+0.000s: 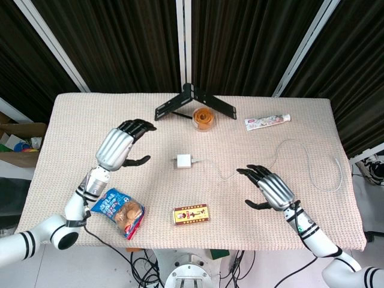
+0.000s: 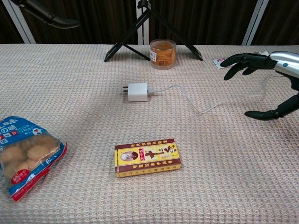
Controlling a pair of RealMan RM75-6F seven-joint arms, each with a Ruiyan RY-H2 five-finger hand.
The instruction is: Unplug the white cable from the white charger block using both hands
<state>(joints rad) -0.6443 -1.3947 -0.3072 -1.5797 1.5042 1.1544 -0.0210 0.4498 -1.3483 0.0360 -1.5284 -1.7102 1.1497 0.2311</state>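
The white charger block [image 1: 183, 161] [image 2: 137, 92] lies flat near the middle of the table, prongs pointing left. The white cable [image 1: 300, 150] [image 2: 187, 98] is plugged into its right side and loops off to the right. My left hand [image 1: 123, 145] hovers left of the block, fingers spread, holding nothing; in the chest view only its fingertips [image 2: 49, 16] show at the top left. My right hand [image 1: 270, 186] [image 2: 268, 70] hangs over the cable to the right of the block, fingers apart and empty.
A yellow-and-red box [image 1: 191, 214] [image 2: 147, 157] lies in front of the block. A blue snack bag [image 1: 120, 211] [image 2: 25, 151] sits at the front left. Behind stand a black folding stand [image 1: 192, 102], a clear cup of rubber bands [image 1: 204, 118] [image 2: 162, 53] and a tube [image 1: 267, 122].
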